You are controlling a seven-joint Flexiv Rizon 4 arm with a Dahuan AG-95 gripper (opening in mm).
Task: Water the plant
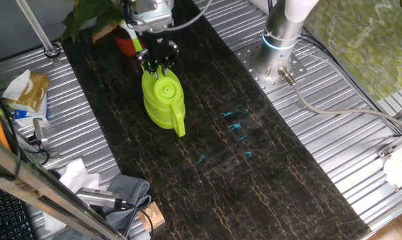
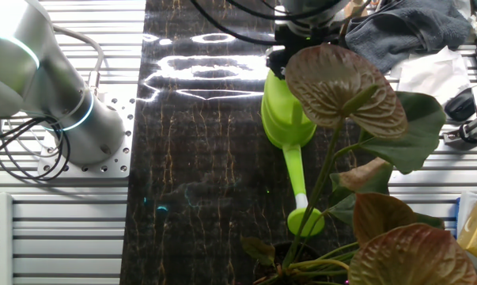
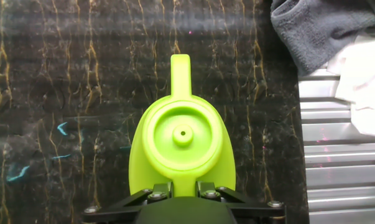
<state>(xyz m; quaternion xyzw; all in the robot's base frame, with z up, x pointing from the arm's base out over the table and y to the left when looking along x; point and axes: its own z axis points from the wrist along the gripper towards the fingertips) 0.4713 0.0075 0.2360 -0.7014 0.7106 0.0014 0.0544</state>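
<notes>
A lime-green watering can (image 1: 162, 100) is held above the dark marbled mat (image 1: 254, 173). My gripper (image 1: 157, 67) comes down on the side of the can that faces the plant. In the hand view my gripper (image 3: 182, 188) is shut on a narrow green neck of the can (image 3: 182, 140), and the handle (image 3: 181, 74) points away. In the other fixed view the can (image 2: 284, 119) has its long spout (image 2: 299, 178) pointing toward the plant (image 2: 341, 79). The plant (image 1: 91, 17) grows from an orange-red pot (image 1: 127, 45) at the mat's far left corner.
A grey cloth (image 1: 124, 193) and white paper (image 3: 367, 81) lie beside the mat on the handle side. The arm's base (image 1: 281, 40) stands on the ribbed metal table at the right. A bag and clutter (image 1: 27, 90) lie at the left. Blue marks (image 1: 234, 127) are on the mat.
</notes>
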